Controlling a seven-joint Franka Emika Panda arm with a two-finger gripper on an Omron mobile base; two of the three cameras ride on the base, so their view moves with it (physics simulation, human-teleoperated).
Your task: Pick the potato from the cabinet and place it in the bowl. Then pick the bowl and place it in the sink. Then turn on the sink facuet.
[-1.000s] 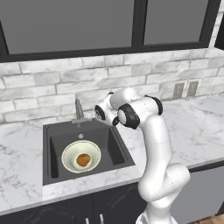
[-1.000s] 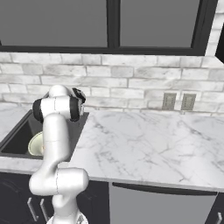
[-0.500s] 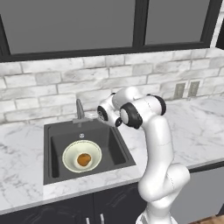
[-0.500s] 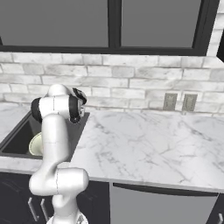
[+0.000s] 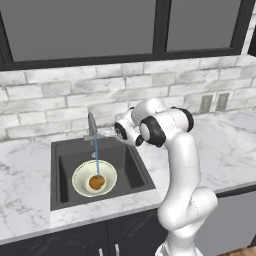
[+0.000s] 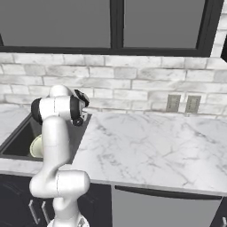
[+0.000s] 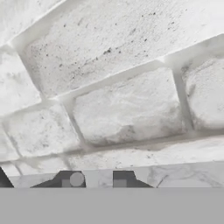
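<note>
Two-finger dark gripper (image 7: pixel 94 179): jaws nearly closed, empty, just right of slim grey faucet (image 5: pixel 92 125). Water streams onto orange-brown potato (image 5: pixel 96 182) inside cream bowl (image 5: pixel 82 174), in black sink (image 5: pixel 66 165).

Light is even and soft across all three rendered views, with no clear source and no glare. The square black sink basin (image 5: pixel 65 175) at lower left stays dark, its walls barely shaded. The white marble countertop (image 6: pixel 150 146) reads bright and flat. Edges look soft and slightly blurred; the hand view's brick wall (image 7: pixel 113 70) appears grainy.
</note>
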